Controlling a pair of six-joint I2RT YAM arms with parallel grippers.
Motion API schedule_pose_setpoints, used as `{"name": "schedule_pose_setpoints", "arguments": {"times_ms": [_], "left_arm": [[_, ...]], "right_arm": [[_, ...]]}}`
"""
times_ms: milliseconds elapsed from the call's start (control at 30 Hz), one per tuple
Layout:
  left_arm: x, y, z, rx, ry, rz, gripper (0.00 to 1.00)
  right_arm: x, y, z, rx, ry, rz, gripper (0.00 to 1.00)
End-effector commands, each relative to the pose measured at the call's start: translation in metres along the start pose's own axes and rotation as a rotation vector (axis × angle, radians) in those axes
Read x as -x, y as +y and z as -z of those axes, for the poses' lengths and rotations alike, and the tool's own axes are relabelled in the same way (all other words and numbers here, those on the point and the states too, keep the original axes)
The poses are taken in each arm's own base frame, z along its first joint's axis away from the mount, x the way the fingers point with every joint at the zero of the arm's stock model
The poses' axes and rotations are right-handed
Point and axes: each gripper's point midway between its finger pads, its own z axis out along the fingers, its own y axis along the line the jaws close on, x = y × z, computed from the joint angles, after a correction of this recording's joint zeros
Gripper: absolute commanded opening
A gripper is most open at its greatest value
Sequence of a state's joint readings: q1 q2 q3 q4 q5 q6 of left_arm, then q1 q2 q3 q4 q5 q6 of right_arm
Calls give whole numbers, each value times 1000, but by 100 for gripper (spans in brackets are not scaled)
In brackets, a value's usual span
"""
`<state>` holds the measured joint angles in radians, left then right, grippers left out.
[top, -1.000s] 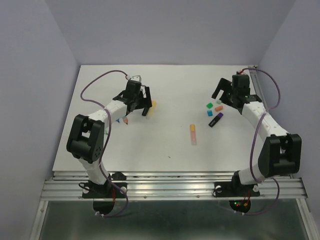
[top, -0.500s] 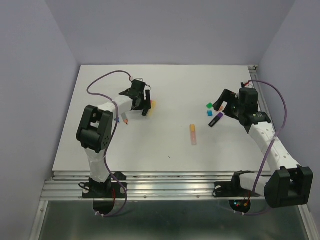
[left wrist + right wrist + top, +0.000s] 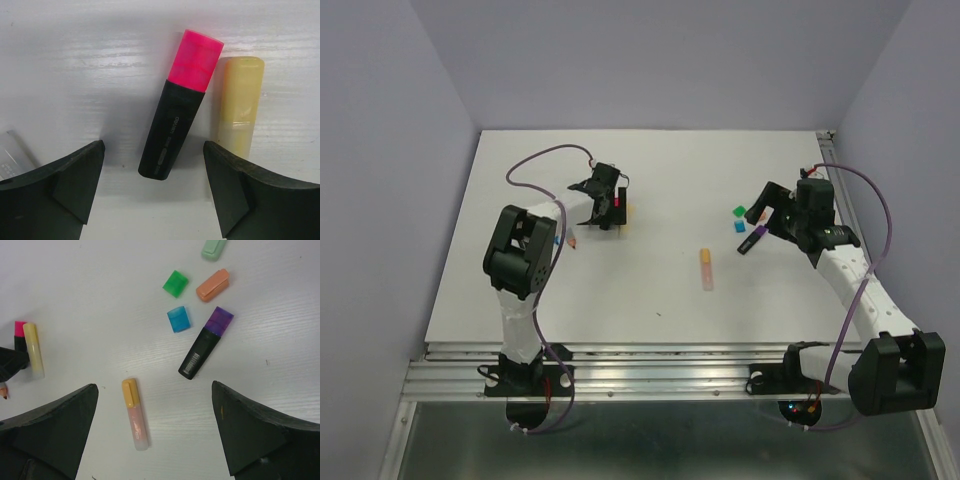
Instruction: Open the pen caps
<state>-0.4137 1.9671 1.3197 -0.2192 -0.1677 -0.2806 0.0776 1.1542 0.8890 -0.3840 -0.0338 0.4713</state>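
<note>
My left gripper is open, low over the tail of a black highlighter with a pink cap. A pale yellow pen lies beside it. My right gripper is open and empty above the table. Ahead of it lie a black highlighter with a purple cap, and loose blue, green, orange and mint caps. A pinkish pen with an orange-yellow cap lies between the fingers' lines. In the top view the grippers are at back left and back right.
A red pencil and a small blue item lie on the white table left of the left gripper. The capped pinkish pen lies mid-table. Purple walls enclose the back and sides.
The left gripper shifted slightly right and turned over the pink-capped highlighter. The right arm swung forward and stretched out a second ago, and has stayed still since.
</note>
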Motion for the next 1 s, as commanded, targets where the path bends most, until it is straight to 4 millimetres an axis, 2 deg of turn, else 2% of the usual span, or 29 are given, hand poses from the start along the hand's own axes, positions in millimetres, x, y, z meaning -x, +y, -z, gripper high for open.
{"name": "schedule_pose_setpoints", "arguments": {"times_ms": [0, 200, 233, 367, 533, 600, 700, 833, 867, 967], "left_arm": [[15, -2, 1, 18, -23, -25, 90], [14, -6, -6, 5, -7, -32, 77], [14, -7, -7, 4, -5, -37, 73], [12, -9, -11, -5, 2, -46, 67], [7, -14, -21, -24, 29, -63, 67], [6, -13, -23, -19, 32, -66, 62], [5, -13, -24, -16, 38, -68, 51], [3, -12, -21, -19, 43, -71, 17], [5, -13, -18, -25, 39, -70, 0], [19, -9, -2, -11, -7, -60, 0]], "right_arm": [[3, 0, -2, 8, -21, -8, 100], [3, 0, -3, 5, -19, -10, 100], [3, 0, -3, 5, -19, -10, 100], [4, 0, -2, 7, -23, -10, 100], [4, 1, -2, 13, -23, -10, 100], [3, 2, -1, 14, -20, -7, 100], [5, 2, 0, 19, -25, -8, 100], [6, 5, 2, 32, -30, -8, 100], [7, 5, 4, 35, -35, -7, 100], [6, 13, 8, 80, -37, -3, 100]]}}
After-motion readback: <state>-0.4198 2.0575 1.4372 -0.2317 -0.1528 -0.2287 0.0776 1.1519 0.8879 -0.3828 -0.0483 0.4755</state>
